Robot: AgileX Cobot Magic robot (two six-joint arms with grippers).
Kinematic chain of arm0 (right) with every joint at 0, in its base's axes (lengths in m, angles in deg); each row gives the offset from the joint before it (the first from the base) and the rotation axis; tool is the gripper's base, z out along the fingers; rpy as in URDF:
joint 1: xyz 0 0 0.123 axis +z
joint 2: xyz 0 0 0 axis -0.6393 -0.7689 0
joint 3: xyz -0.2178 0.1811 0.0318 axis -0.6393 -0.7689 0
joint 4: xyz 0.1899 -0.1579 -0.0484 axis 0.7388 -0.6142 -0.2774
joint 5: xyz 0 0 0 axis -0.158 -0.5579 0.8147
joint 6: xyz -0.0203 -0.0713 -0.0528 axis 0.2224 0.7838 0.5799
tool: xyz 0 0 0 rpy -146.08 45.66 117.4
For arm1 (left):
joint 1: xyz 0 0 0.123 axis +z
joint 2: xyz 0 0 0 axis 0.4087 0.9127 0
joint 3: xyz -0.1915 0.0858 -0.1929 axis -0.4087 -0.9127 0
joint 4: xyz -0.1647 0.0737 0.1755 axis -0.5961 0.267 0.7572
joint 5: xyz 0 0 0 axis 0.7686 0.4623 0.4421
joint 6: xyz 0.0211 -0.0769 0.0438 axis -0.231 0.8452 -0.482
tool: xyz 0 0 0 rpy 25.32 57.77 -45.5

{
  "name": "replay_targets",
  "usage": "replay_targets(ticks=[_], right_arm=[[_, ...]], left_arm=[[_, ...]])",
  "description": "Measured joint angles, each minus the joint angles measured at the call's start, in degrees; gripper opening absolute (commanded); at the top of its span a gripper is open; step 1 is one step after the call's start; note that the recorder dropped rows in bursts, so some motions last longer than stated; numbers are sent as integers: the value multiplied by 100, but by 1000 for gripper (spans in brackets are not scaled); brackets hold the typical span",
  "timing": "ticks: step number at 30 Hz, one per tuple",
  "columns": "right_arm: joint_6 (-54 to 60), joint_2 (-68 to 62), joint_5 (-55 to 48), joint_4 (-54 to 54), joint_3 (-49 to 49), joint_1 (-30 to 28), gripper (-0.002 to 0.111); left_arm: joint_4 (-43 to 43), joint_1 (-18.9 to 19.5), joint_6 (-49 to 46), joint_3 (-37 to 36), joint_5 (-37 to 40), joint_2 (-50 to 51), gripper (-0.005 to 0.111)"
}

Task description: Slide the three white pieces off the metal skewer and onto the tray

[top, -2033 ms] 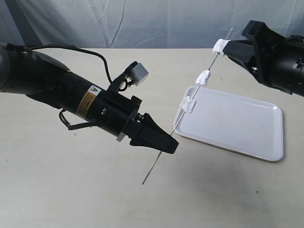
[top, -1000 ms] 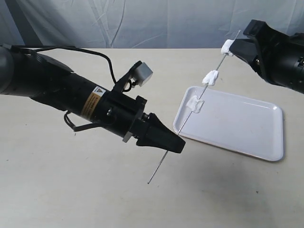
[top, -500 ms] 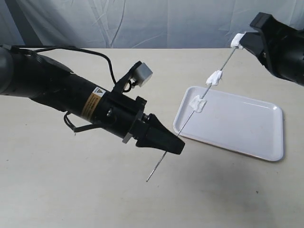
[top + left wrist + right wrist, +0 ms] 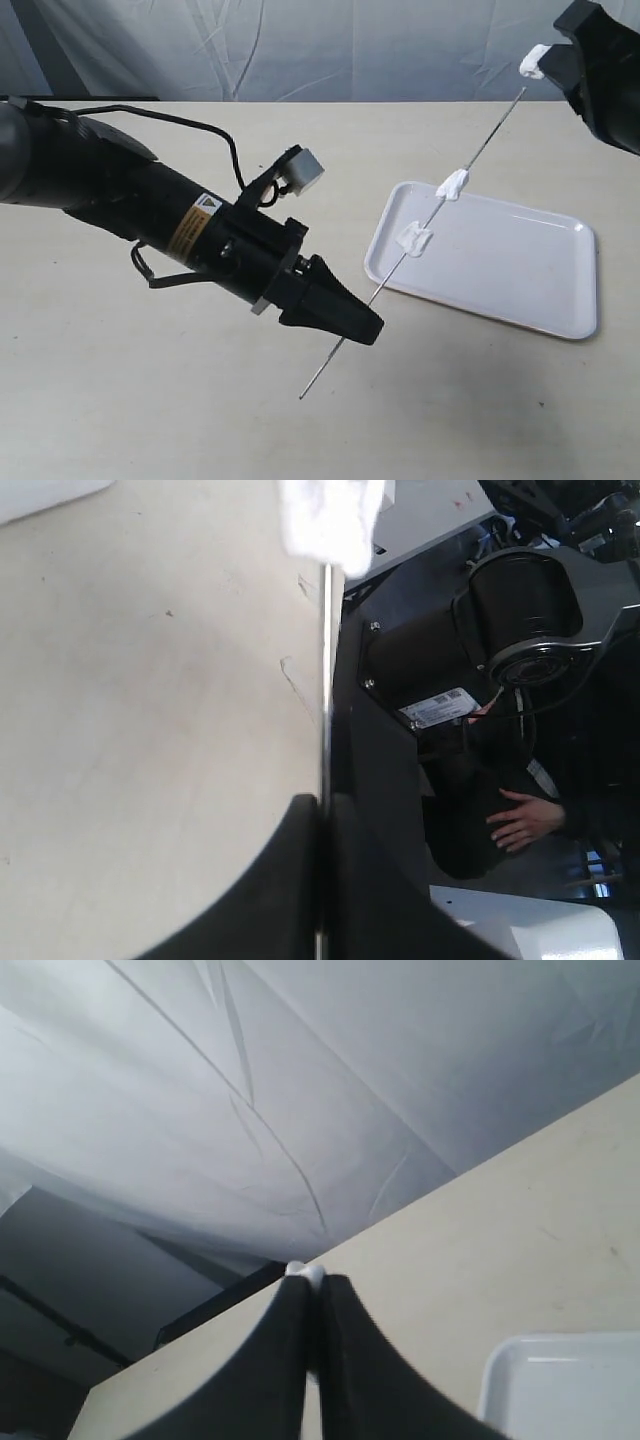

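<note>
In the right gripper (image 4: 552, 64), one white piece (image 4: 533, 61)

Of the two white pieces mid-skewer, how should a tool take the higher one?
Pinch the higher piece across its sides that bulge either side of the skewer, straddling the rod and coming from the free upper end. The left tool clamps the lower end, so it can probably only slide off upward.
</note>
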Motion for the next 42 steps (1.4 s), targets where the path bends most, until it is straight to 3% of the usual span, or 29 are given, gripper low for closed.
replay_targets(ticks=[5, 15, 26, 29, 36, 42], right_arm=[[1095, 0, -367, 1054, 0, 0, -1], [1407, -665, -1637, 1188, 0, 0, -1], [1418, -1491, -1703, 1163, 0, 0, -1], [1418, -1710, -1703, 1138, 0, 0, 0], [1418, -2320, -1575, 1140, 2, 0, 15], [1418, -2652, -1551, 1140, 12, 0, 15]], left_arm=[[14, -8, 0, 0, 0, 0, 0], [14, -8, 0, 0, 484, 0, 0], [38, 104, 218, -9, 1769, 0, 0], [38, 118, 229, -9, 1806, 0, 0], [38, 129, 319, -9, 1816, 0, 0], [38, 129, 383, -9, 1816, 0, 0]])
